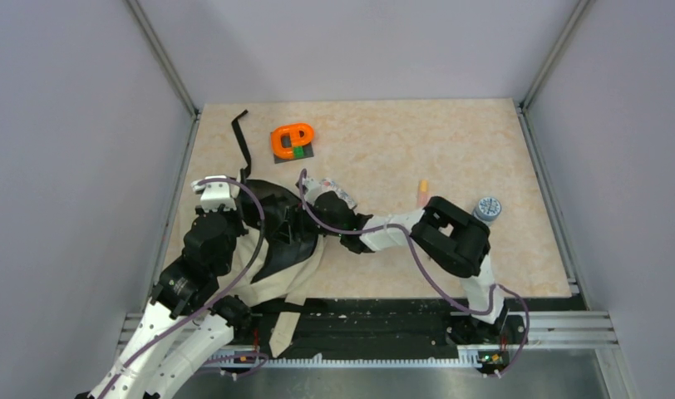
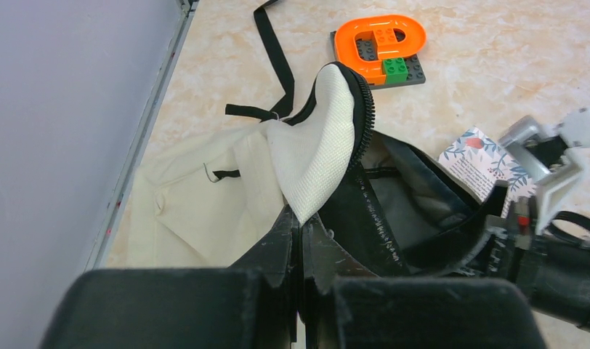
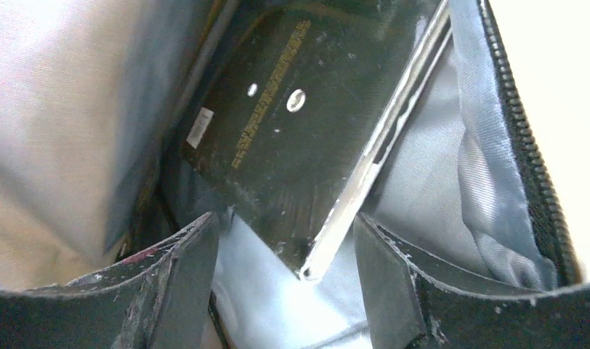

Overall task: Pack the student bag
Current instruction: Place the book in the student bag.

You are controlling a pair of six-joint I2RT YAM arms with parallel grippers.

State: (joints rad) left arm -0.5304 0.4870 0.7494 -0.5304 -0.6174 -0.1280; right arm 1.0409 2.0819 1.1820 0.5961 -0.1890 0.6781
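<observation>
While the student bag (image 1: 276, 270) lies at the worktop's (image 1: 450, 141) left, an orange toy (image 1: 293, 141) and capped jar (image 1: 487, 208) sit outside. Left wrist: left jaws clamped on its flap (image 2: 317, 138). Right wrist: right jaws apart inside, over a dark flat item (image 3: 292, 131). Partly packed, I reckon.

The beige student bag (image 1: 272, 270) lies unzipped at near left, flap lifted, dark lining exposed.
</observation>
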